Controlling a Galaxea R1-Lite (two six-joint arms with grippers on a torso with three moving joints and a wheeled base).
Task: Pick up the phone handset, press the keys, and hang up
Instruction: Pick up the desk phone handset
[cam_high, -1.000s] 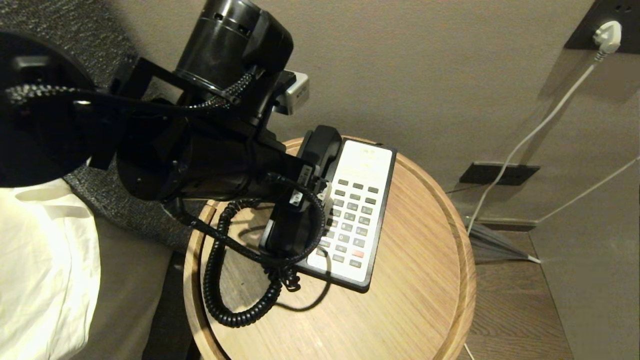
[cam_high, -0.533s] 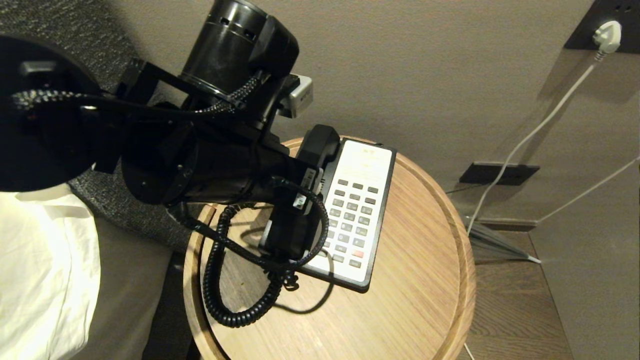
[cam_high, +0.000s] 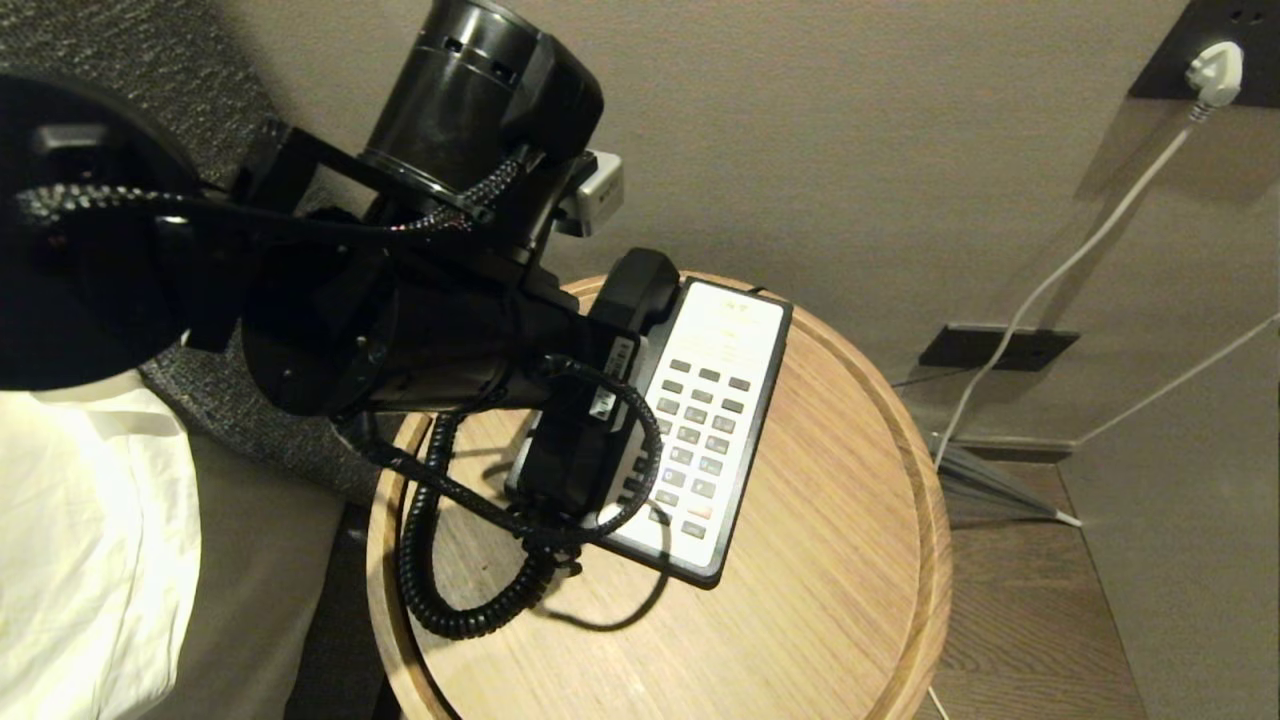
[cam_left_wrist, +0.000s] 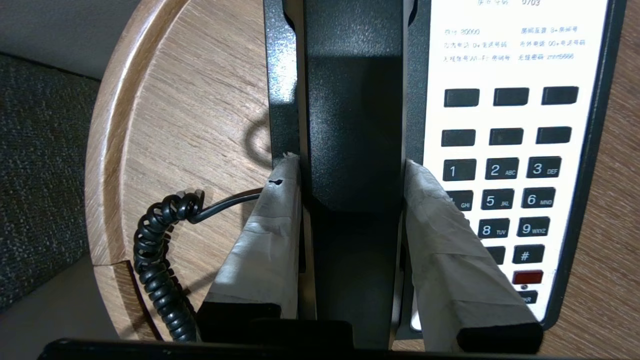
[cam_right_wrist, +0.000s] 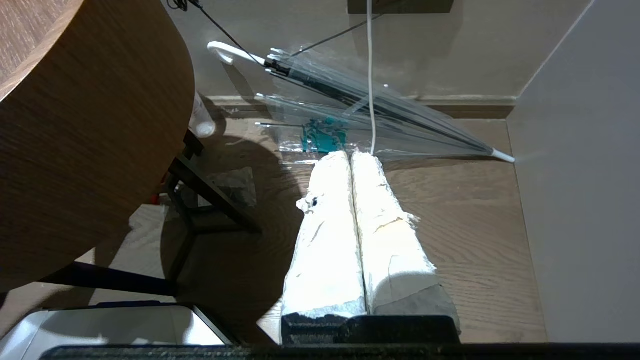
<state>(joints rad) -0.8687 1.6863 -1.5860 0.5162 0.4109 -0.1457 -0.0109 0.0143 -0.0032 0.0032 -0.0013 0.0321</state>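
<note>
Nearest to you, the coiled cord (cam_high: 440, 560) loops along the round table's (cam_high: 850, 600) left edge, and it has swung a little inward since a second ago. Just beyond it, your left gripper (cam_left_wrist: 352, 172) has drawn in from wide open: its two taped fingers (cam_left_wrist: 270, 235) now press on either flank of the phone handset (cam_left_wrist: 355, 125), one on each side of the narrow middle of the grip. So the claw is clamped on the handset, though the handset still lies in its cradle along the left side of the phone base (cam_high: 725, 340).

Notice that the base itself has slid slightly toward the table's left edge as the fingers closed. I judge the squeeze nudged it, so expect the keypad (cam_high: 700, 440) to sit a touch off from where you last aimed.

The grasp looks made; lifting is your next step, and the cord may tug at the base.

Your right gripper (cam_right_wrist: 352, 160) hangs parked beside the table, low over the floor, fingers pressed together, with an umbrella (cam_right_wrist: 375, 110) beyond.
</note>
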